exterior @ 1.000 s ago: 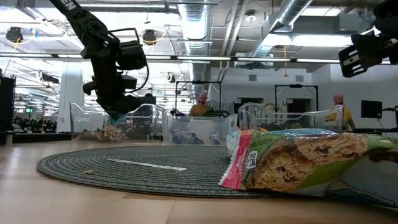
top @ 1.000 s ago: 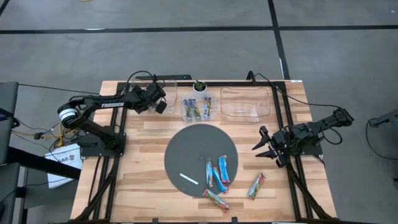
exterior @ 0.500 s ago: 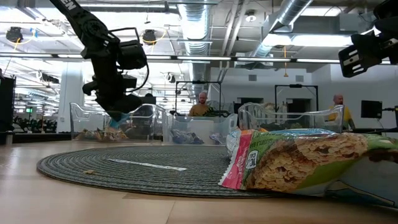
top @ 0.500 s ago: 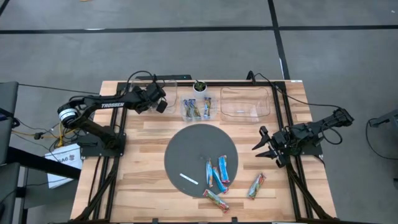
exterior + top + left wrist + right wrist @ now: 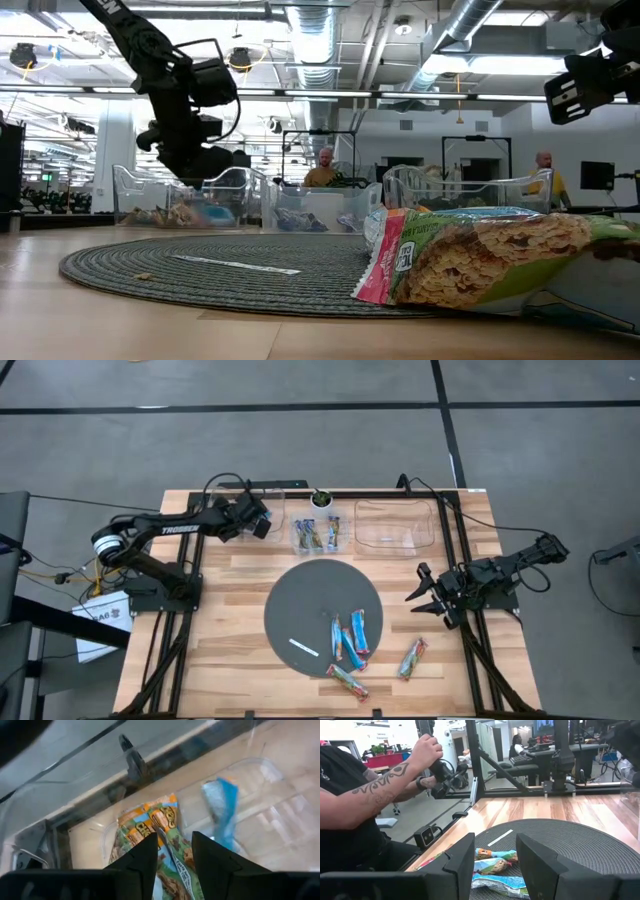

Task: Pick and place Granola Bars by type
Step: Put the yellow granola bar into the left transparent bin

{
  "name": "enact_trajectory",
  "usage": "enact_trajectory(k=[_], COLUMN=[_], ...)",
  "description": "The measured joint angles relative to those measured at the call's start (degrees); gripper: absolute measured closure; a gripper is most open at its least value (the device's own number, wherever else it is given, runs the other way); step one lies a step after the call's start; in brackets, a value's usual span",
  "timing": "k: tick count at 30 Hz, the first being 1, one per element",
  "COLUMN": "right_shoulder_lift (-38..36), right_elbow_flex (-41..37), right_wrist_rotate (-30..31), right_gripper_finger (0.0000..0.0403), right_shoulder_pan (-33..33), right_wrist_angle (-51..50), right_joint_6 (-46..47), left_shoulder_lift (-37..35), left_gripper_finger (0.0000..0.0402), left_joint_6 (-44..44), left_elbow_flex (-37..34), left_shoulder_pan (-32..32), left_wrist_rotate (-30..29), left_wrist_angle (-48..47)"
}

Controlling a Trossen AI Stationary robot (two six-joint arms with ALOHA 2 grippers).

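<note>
My left gripper (image 5: 262, 523) hangs open and empty over the far-left clear container (image 5: 272, 503); it also shows in the low view (image 5: 193, 168) and in its own wrist view (image 5: 175, 847). Below it in the container lie green-tan-orange bars (image 5: 150, 827) and one bright blue bar (image 5: 222, 812), which the low view (image 5: 212, 212) shows too. Several bars (image 5: 350, 640) lie on the near right part of the round grey mat (image 5: 300, 605). One bar (image 5: 412, 658) lies on the wood to the mat's right. My right gripper (image 5: 425, 598) waits open at the table's right side.
A middle clear container (image 5: 320, 534) holds several bars, and the clear container (image 5: 395, 525) to its right shows none. A thin white strip (image 5: 303, 647) lies on the mat. A person's arm (image 5: 395, 785) shows beyond the table in the right wrist view.
The bright blue bar that hung under my left gripper has fallen into the far-left container and now lies beside the green-tan-orange bars. My left gripper has risen a little above the container.
</note>
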Motion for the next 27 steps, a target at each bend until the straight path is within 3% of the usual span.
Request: enact_trajectory(k=[12,17,23,27], right_shoulder_lift=[0.0,0.0,0.0,0.0], right_elbow_flex=[0.0,0.0,0.0,0.0], right_wrist_rotate=[0.0,0.0,0.0,0.0], right_gripper_finger=[0.0266,0.0264,0.0266,0.0264], right_shoulder_pan=[0.0,0.0,0.0,0.0], right_wrist_angle=[0.0,0.0,0.0,0.0], right_joint_6=[0.0,0.0,0.0,0.0], left_shoulder_lift=[-9.7,-13.1,-13.7,-13.7], left_gripper_finger=[0.0287,0.0287,0.0287,0.0287], left_joint_6=[0.0,0.7,8.1,11.0], left_elbow_flex=[0.0,0.0,0.1,0.1], left_shoulder_pan=[-7.7,-16.6,-29.0,-36.3], left_wrist_rotate=[-3.2,-1.9,1.3,6.3], left_wrist_angle=[2.3,6.4,9.9,10.8])
